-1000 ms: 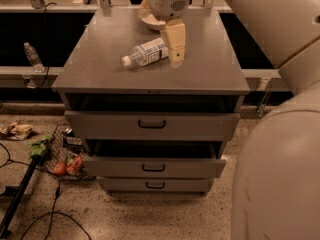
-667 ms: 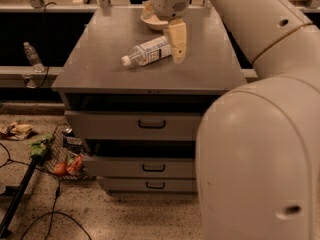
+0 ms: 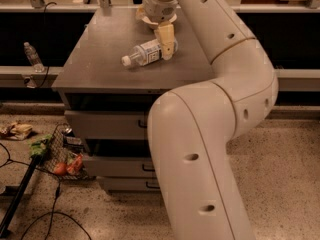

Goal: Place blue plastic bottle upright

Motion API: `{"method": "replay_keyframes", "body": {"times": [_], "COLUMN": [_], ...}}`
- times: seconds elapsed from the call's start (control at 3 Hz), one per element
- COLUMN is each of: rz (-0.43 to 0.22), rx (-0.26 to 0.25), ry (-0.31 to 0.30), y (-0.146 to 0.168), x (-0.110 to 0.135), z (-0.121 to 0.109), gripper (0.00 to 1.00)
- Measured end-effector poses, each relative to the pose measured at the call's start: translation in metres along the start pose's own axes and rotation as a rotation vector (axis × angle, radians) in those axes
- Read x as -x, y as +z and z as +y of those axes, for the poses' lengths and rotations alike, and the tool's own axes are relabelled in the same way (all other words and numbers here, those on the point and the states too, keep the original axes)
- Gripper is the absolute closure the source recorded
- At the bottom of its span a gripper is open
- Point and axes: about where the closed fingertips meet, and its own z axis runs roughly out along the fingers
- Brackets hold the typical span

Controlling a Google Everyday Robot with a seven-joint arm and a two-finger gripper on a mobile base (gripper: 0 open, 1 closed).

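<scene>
The blue plastic bottle (image 3: pixel 146 53) lies on its side on the grey cabinet top (image 3: pixel 100 59). It is clear, with a white label with dark print, and its white cap points to the front left. My gripper (image 3: pixel 166 43) hangs down from the wrist at the bottle's base end, on its right, and overlaps that end in the view. I cannot tell whether it touches the bottle, but it does not hold it. A pale bowl (image 3: pixel 142 15) shows partly behind the wrist.
My big white arm (image 3: pixel 210 134) covers the cabinet's right front and its drawers (image 3: pixel 105 126). A small clear bottle (image 3: pixel 32 56) stands on the ledge at the left. A net bag with objects (image 3: pixel 60 156), a black pole and cables lie on the floor at the left.
The arm's elbow has swung further into view in front of the cabinet. The gripper stays at the bottle's base end, and the bottle still lies on its side.
</scene>
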Motion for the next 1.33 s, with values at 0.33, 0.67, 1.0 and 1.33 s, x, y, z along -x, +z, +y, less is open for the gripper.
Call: {"method": "replay_keyframes", "body": {"times": [0.33, 0.67, 1.0, 1.33], "rz": [0.014, 0.017, 0.018, 0.010], "rx": [-0.003, 0.023, 0.056, 0.087], "ry": [-0.018, -0.029, -0.024, -0.039], "y": [0.017, 0.039, 0.057, 0.071], "x": [0.006, 0.010, 0.010, 0.013], "z": [-0.016, -0.020, -0.017, -0.013], "gripper": [0.00, 0.00, 0.19, 0.41]}}
